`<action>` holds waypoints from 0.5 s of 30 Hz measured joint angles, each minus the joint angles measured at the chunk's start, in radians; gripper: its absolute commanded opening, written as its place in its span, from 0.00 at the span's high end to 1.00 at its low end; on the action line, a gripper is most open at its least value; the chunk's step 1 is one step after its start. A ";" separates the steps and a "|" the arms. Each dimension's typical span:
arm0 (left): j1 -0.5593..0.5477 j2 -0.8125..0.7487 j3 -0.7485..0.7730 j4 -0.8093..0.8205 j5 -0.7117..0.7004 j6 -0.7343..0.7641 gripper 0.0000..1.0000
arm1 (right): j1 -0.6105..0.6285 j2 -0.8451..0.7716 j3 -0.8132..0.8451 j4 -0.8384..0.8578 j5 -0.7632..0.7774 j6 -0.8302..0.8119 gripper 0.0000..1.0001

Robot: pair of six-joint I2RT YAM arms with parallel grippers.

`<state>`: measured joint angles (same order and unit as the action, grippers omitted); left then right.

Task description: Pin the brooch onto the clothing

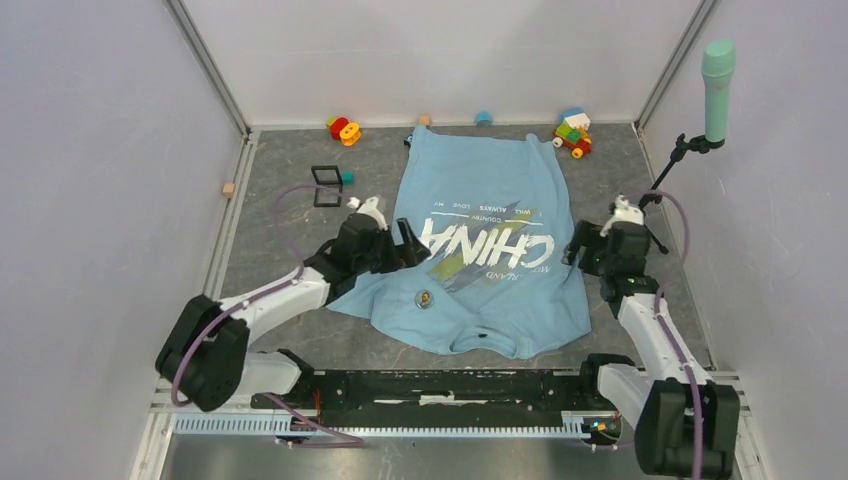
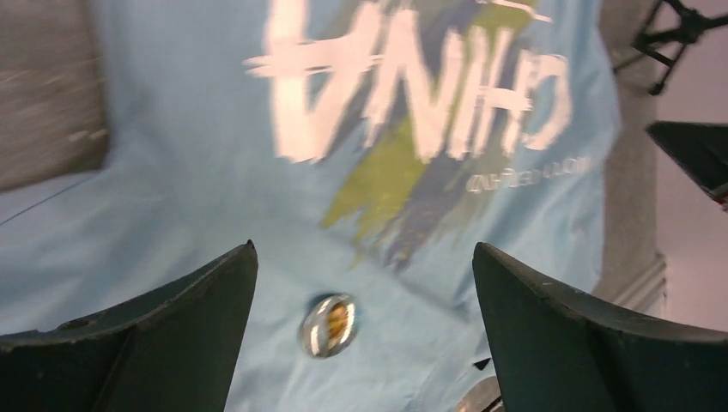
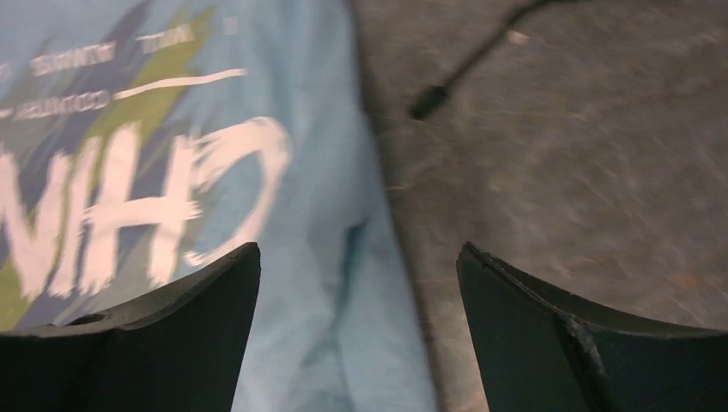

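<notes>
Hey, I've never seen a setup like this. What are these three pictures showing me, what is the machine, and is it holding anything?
These are two robot arms bolted to the near edge of a table. The wide picture looks down from above and behind them. The two close-ups come from a camera on each wrist, so the dark wedges at the bottom are that arm's own fingers. A light blue T-shirt printed CHINA lies spread out, with a small shiny brooch sitting on it. The left hand is near the brooch, and the right hand is by the shirt's edge. Both are open and hold nothing. Toy blocks and a black square frame lie further back.
</notes>
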<state>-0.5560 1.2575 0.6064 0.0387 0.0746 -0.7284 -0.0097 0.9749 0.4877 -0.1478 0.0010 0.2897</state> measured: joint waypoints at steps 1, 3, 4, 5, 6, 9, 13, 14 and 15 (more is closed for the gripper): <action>-0.021 0.034 0.022 0.035 0.009 0.004 0.00 | -0.060 -0.005 -0.014 0.004 -0.012 0.000 0.17; -0.043 0.092 0.050 0.101 0.022 0.011 0.00 | -0.145 -0.018 -0.045 0.012 -0.027 0.002 0.23; -0.047 0.126 0.061 0.134 0.025 0.012 0.00 | -0.170 -0.024 -0.061 0.018 -0.033 0.004 0.25; -0.047 0.158 0.069 0.160 0.026 0.014 0.00 | -0.187 -0.030 -0.079 0.027 -0.044 0.009 0.28; -0.045 0.193 0.076 0.185 0.026 0.017 0.00 | -0.197 -0.032 -0.095 0.034 -0.051 0.010 0.31; -0.029 0.290 0.078 0.238 0.035 0.018 0.00 | -0.209 -0.031 -0.138 0.050 -0.057 0.016 0.34; 0.047 0.328 -0.009 0.362 0.080 -0.024 0.00 | -0.214 -0.008 -0.161 0.061 -0.079 -0.002 0.34; 0.073 0.323 -0.036 0.406 0.098 -0.038 0.00 | -0.215 -0.002 -0.163 0.069 -0.095 -0.011 0.34; 0.102 0.317 -0.061 0.444 0.109 -0.047 0.00 | -0.215 0.003 -0.164 0.077 -0.109 -0.019 0.34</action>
<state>-0.4541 1.5745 0.5453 0.4831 0.1837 -0.7750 -0.2245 0.9779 0.3237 -0.0704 -0.1078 0.2710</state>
